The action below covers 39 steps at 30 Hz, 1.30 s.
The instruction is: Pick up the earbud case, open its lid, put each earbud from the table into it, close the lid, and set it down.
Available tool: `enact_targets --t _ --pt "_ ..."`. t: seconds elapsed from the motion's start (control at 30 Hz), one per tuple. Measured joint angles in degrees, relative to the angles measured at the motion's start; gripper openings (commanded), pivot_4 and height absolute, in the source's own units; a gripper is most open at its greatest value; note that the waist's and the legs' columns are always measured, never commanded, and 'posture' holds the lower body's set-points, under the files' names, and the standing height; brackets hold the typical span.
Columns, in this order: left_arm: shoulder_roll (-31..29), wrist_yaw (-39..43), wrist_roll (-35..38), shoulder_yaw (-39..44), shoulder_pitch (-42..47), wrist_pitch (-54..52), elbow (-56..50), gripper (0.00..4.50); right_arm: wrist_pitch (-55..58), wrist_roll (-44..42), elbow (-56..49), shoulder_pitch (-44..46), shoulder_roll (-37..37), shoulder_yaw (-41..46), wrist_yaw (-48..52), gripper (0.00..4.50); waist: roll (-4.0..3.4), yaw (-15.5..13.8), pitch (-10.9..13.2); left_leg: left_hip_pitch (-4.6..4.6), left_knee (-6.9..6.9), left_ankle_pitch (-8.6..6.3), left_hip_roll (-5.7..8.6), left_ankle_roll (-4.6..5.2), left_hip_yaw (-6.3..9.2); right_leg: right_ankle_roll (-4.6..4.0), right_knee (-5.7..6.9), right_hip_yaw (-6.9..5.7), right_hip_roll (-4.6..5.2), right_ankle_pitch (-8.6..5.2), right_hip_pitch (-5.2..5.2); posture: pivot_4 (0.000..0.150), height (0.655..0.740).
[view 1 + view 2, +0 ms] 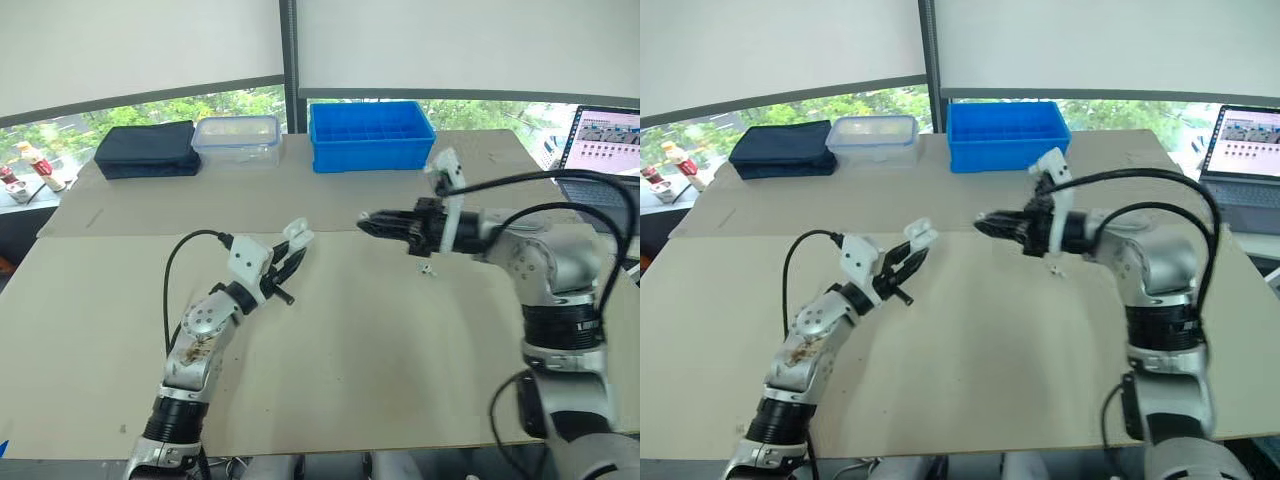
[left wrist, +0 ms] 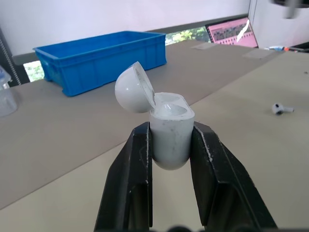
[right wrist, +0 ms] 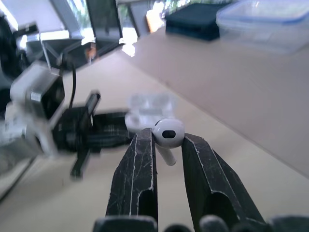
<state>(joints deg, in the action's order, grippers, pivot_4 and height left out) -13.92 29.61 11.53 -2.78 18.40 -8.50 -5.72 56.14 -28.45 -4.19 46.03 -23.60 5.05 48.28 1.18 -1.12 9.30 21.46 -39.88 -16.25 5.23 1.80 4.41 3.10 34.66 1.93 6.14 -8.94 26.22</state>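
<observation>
- Case [image 2: 169, 135], lid open, is clamped in the left jaws above the tabletop [image 1: 400, 380].
- Right jaws pinch an earbud [image 3: 168, 133] at the case's 3 o'clock.
- Loading step, I judge: next, stem into a socket.
- Spare earbud [image 1: 428, 270] lies at their 4 o'clock.

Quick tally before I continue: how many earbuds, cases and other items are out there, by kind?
Earbuds: 2, held earbud in the right gripper, loose earbud on the table
Earbud case: 1, lid open, in the left gripper
Blue bin: 1
Clear lidded box: 1
Dark pouch: 1
Laptop: 1
Total: 7
</observation>
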Motion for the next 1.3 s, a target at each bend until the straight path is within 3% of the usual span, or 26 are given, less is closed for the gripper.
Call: enact_targets --t 0.17,0.37,1.3 --pt "2.45 -0.92 -1.01 -1.53 1.99 2.01 1.25 0.59 0.06 -1.7 -2.79 -0.02 12.19 2.29 -12.55 0.39 -0.01 0.76 -0.02 0.0 0.03 0.09 -0.02 -0.16 0.0 0.0 0.32 0.03 -0.05 0.0 0.05 0.15 0.74" --pt "3.06 -2.22 -2.5 -1.82 2.27 3.76 2.23 0.59 -1.35 -1.8 -3.9 -0.22 16.32 1.91 -19.55 0.39 -0.02 1.2 -0.02 0.0 0.03 0.09 0.0 -0.14 0.0 0.0 0.32 0.01 -0.07 0.0 0.05 0.15 0.74" --pt "2.88 -3.6 -3.77 -1.96 3.66 7.0 2.71 0.59 -0.9 -4.39 -6.39 -4.35 16.26 -2.31 -24.61 0.39 -0.03 1.96 -0.03 -0.01 0.06 -0.03 -0.02 0.06 0.0 0.0 0.29 0.02 -0.13 0.0 0.05 0.15 0.74"
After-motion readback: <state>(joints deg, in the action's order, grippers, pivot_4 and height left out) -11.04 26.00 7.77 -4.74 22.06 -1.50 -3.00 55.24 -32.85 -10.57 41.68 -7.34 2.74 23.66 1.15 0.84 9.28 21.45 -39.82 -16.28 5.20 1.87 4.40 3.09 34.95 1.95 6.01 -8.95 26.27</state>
